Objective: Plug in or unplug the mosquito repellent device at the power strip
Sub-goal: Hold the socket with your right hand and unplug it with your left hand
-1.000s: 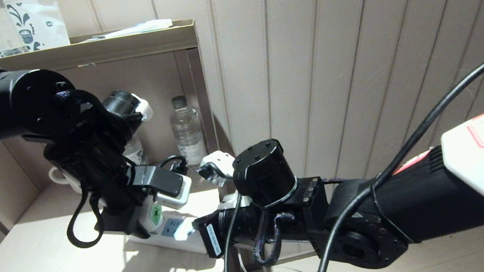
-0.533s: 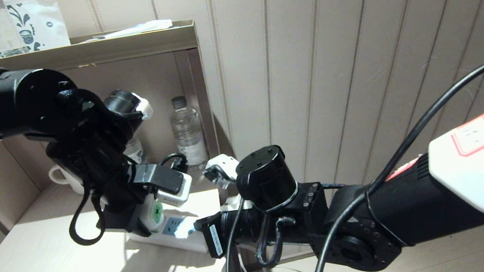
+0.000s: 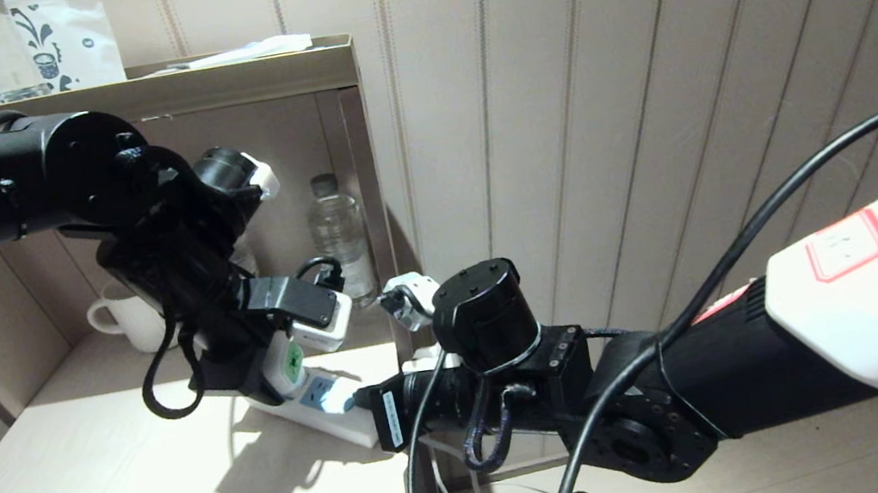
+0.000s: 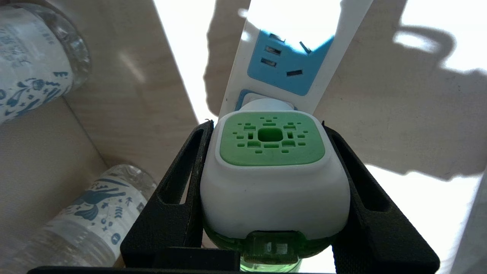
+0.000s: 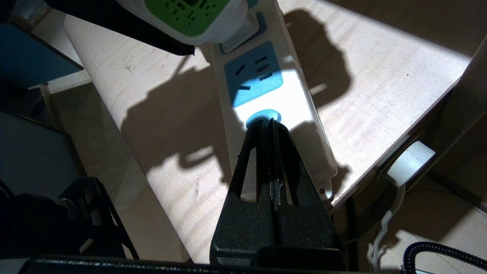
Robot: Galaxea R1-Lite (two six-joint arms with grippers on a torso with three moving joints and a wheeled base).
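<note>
The mosquito repellent device point(image 4: 272, 152), a white head with a green vented centre over a green bottle, is clamped between my left gripper's point(image 4: 266, 127) black fingers. Its plug end meets a socket of the white power strip point(image 4: 342, 38), next to a free blue socket. In the head view the left gripper point(image 3: 284, 374) holds the device point(image 3: 293, 361) over the strip point(image 3: 337, 409) on the pale wooden shelf. My right gripper point(image 5: 268, 121) is shut, its tips on the strip's point(image 5: 296, 102) round blue button point(image 5: 264, 115). The device point(image 5: 190, 11) shows beyond it.
A white mug point(image 3: 124, 320) and a clear water bottle point(image 3: 340, 239) stand at the back of the shelf niche; two bottles point(image 4: 87, 224) lie close to the left gripper. The shelf's edge point(image 5: 399, 152) and a white cable plug point(image 5: 411, 161) are beside the strip's end.
My left arm has shifted right and slightly up with the device, uncovering the mug. The strip's near end has swung a little right. The right gripper stays at the strip's end.
</note>
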